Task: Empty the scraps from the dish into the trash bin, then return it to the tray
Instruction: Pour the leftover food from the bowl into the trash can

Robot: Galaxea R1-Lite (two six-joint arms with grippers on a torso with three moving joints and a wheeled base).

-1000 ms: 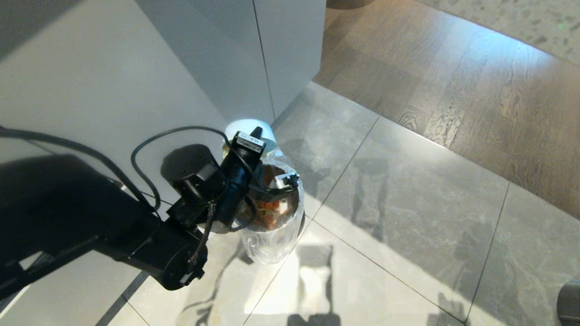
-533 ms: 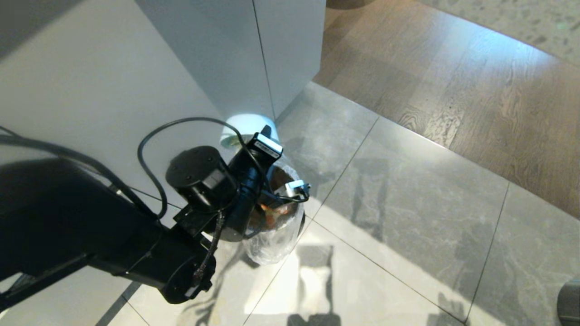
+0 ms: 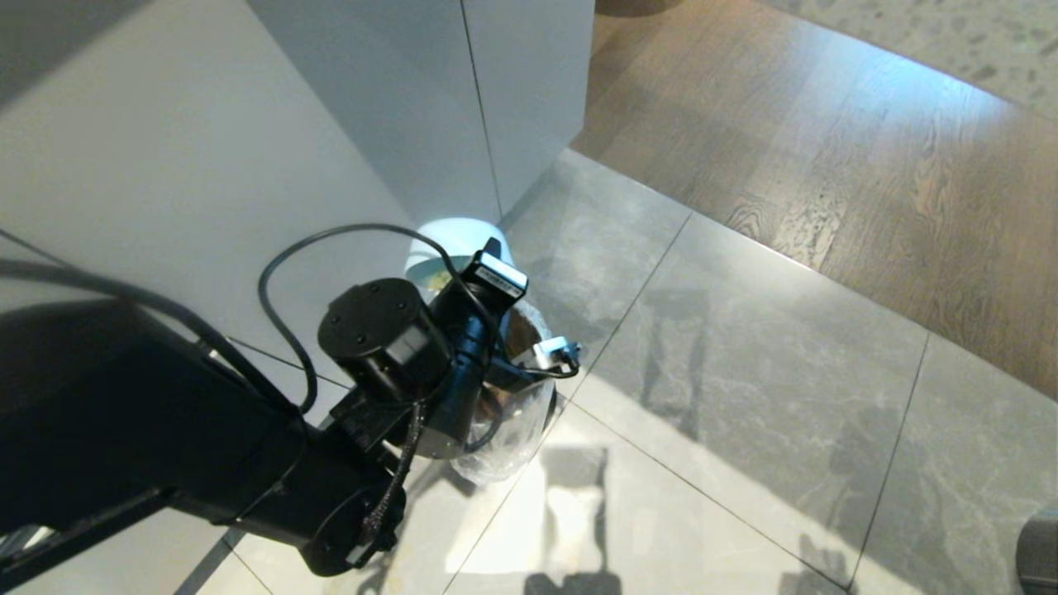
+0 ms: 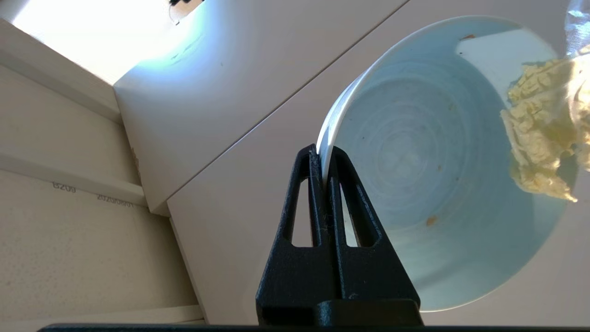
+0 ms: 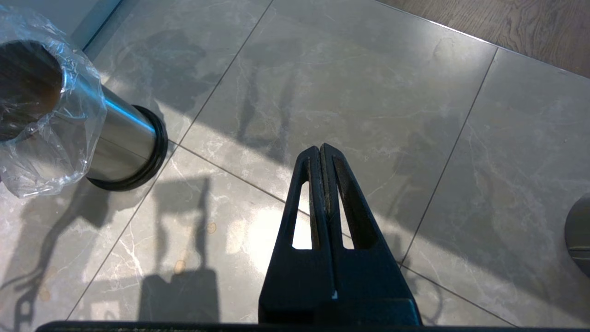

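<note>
Head view, catalogued left to right with the trash bin (image 3: 504, 430) as landmark.

1. White cabinet panel (image 3: 207, 165): left of and behind the trash bin, rising from the floor.
2. Left arm: black, reaching in from the left of the trash bin and covering most of its mouth; a black cable loops above the wrist.
3. Left pincer (image 4: 325, 159): clamped on the rim of the dish (image 4: 428, 175), one finger inside the wall and one outside, as the left wrist view shows.
4. Dish: pale blue, tipped steeply on its side above the far edge of the trash bin, close against the cabinet panel. Seen in the head view (image 3: 450, 244) as a pale round shape just beyond the pincer.
5. Scraps (image 4: 539, 133): a pale yellow crumbly clump clinging to the lower inner wall of the dish, at the rim side; a few small brown specks elsewhere inside.
6. Trash bin: shiny metal cylinder with a crinkled clear bag over its rim, standing on the grey tiled floor (image 3: 744, 397); also in the right wrist view (image 5: 115, 133).
7. Right pincer (image 5: 321, 152): fingers pressed together, holding nothing, hanging over the floor tiles well to the right of the trash bin.
8. Wooden floor (image 3: 868, 149): beyond the tiles, far right of the trash bin.
</note>
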